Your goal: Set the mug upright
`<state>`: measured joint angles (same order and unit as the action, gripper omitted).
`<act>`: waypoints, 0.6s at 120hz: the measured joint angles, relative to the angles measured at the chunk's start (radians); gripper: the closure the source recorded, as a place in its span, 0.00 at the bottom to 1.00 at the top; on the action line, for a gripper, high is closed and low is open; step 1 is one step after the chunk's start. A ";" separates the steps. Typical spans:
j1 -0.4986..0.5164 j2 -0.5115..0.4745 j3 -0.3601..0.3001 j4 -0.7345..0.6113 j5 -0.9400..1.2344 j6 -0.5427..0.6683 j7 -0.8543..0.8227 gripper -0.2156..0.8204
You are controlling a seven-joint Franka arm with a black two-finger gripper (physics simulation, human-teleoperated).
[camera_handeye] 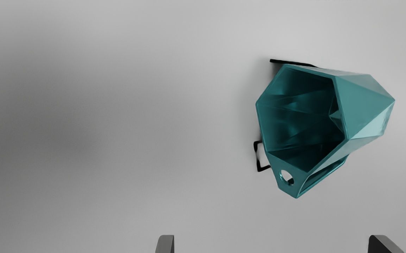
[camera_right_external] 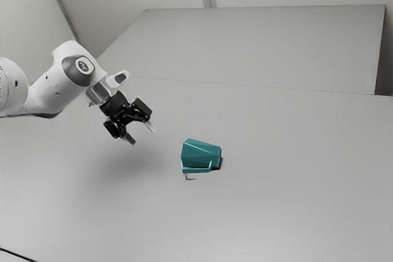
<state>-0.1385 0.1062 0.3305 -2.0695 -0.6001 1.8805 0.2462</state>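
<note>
In the exterior view the black gripper (camera_right_external: 142, 132) hangs above the table, on the exterior view's left of the teal mug (camera_right_external: 199, 154) and apart from it. The faceted mug lies on its side on the table. The wrist view looks into the open mouth of the mug (camera_handeye: 362, 102), with its handle, pierced by a round hole, along one lower side. Both fingertips of the gripper (camera_handeye: 271, 244) show there, standing wide apart and holding nothing.
The grey table (camera_right_external: 276, 213) surrounds the mug. Behind it, in the exterior view, stands a large grey panel (camera_right_external: 264, 47). A dark thin line crosses the lower left corner of that view.
</note>
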 joint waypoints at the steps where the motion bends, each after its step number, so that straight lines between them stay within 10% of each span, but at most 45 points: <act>1: 0.000 0.002 0.000 -0.002 -0.008 0.001 0.005 0.21; 72: -0.060 0.069 0.001 -0.072 -0.309 0.071 0.365 0.21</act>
<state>-0.1982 0.1753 0.3316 -2.1410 -0.9092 1.9518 0.6114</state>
